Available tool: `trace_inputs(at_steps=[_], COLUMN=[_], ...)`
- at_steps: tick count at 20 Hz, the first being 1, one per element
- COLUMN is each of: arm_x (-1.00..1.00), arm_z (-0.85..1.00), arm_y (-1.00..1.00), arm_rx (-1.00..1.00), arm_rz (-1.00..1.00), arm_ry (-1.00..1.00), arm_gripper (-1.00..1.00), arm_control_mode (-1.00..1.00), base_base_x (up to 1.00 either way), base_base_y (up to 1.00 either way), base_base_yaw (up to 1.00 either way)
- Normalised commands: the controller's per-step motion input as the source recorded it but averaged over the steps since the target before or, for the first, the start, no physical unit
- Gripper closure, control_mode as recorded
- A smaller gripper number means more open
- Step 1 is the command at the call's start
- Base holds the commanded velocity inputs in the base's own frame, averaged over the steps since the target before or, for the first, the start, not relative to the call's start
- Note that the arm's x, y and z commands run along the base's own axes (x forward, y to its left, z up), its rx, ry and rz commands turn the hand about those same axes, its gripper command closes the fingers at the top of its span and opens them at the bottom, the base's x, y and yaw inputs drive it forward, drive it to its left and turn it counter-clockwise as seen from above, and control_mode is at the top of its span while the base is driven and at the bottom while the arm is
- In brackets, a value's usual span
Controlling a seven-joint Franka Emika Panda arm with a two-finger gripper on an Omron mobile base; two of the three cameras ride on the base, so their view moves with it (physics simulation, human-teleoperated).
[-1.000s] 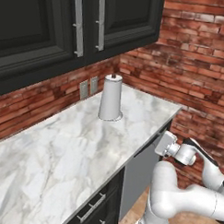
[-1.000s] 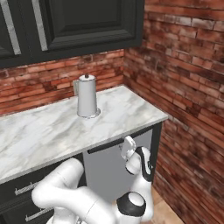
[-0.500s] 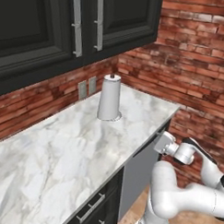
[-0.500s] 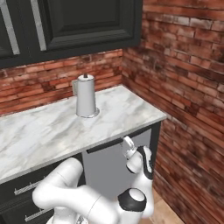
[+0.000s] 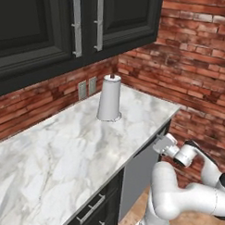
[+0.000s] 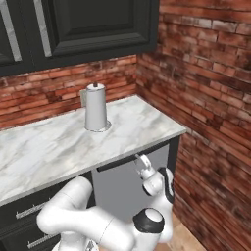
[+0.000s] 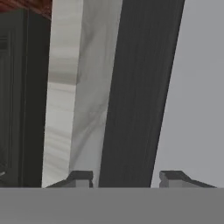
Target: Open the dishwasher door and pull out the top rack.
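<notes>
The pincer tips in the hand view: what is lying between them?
Between the fingertips lies the dark top edge of the dishwasher door, with its grey outer face on one side. The pincer straddles it.

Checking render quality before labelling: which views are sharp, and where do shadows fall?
Left base view: crisp, white paper-towel roll casts a soft shadow on the marble counter. Right base view: equally sharp, even light. Hand view: close and blurry, dark top edge of the grey dishwasher door soft.

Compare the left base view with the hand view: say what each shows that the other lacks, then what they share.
Left base view alone: the paper towel roll, wall outlets and upper cabinets. Hand view alone: the pincer fingertips straddling the dark top edge of the dishwasher door. Shared: the grey door, the marble counter and brick wall.
</notes>
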Motion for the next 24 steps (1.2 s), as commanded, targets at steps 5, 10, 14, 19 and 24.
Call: trace_inputs(at_steps=[5,10,14,19,24], arm_x=[-0.06,-0.43,-0.98,-1.00,-0.93], arm_z=[0.02,0.00,0.00,-0.15,-0.48], arm_y=[-0.22,-0.49,-0.83,-0.99,-1.00], arm_rx=[0.28,0.13,0.04,0.00,-0.02], arm_rz=[0.09,0.00,0.00,0.00,0.00], arm_ry=[-0.28,-0.25,-0.06,0.01,0.11], arm_gripper=[1.00,1.00,1.00,1.00,1.00], arm_control_mode=[-1.00,-1.00,-1.00,-1.00,-1.00], base_base_x=[0.00,0.00,0.00,0.00,0.00], base_base_y=[0.00,0.00,0.00,0.00,0.00], base_base_yaw=[0.00,0.00,0.00,0.00,0.00])
